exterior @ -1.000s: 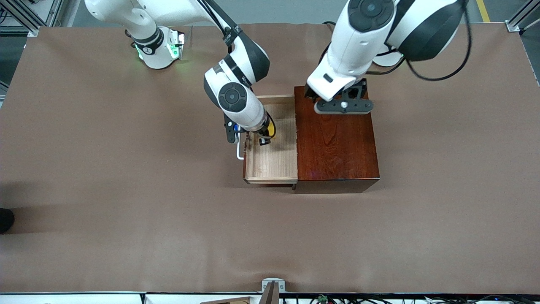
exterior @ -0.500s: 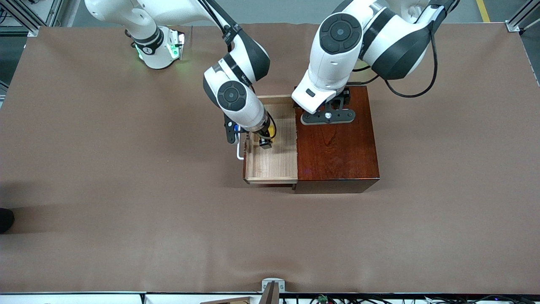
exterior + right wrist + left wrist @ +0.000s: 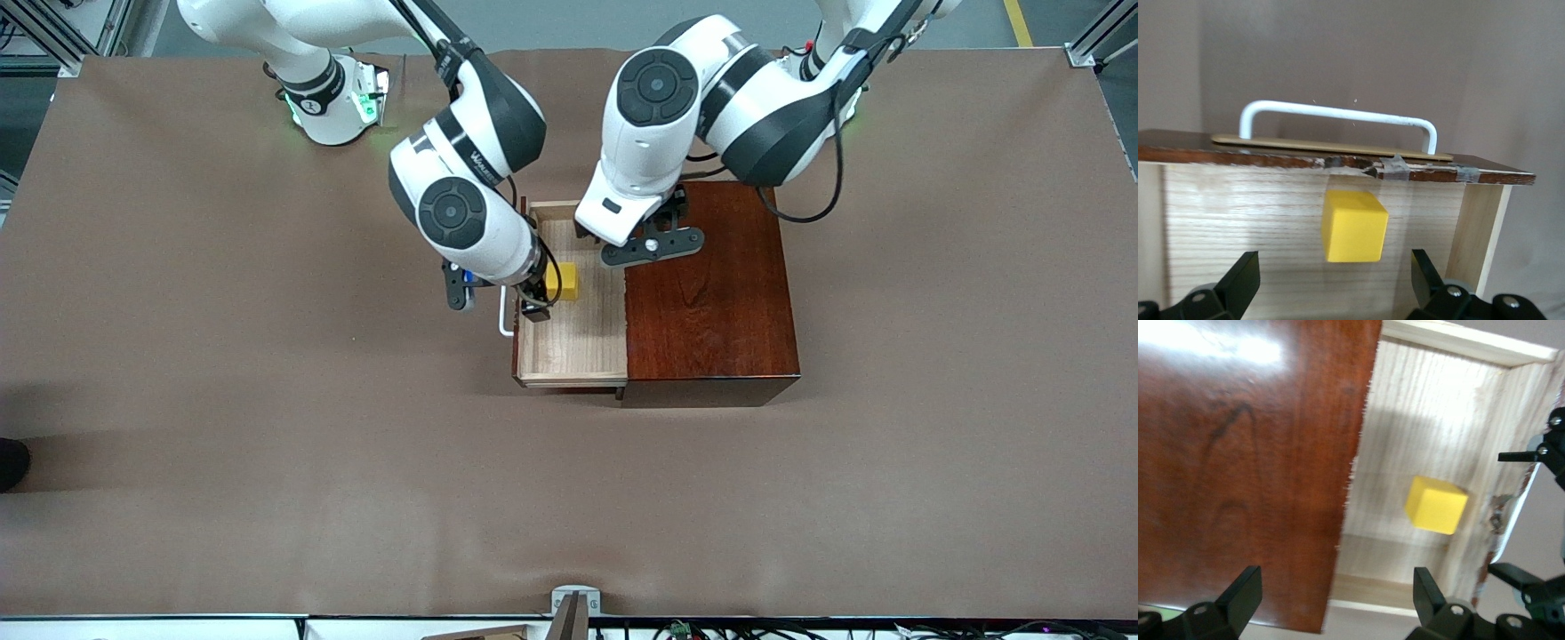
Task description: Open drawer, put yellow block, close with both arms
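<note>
While the yellow block [image 3: 564, 281] lies in the drawer [image 3: 578, 347], both hands gape, empty.

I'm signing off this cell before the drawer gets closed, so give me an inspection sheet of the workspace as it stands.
Surface: brown table, flat, no spills.
Job's things: drawer pulled open from the mahogany box; yellow block lies free on the drawer floor near the white handle.
Clutter: nothing seen.
Grippers: right claw open, over the drawer's handle end, block not held; left claw open, over the seam between the box top and the drawer.
Cables: black cable looped along the left arm, off the table.
Surroundings: aluminium frame posts at the table corners; wiring along the edge nearest the front camera.
</note>
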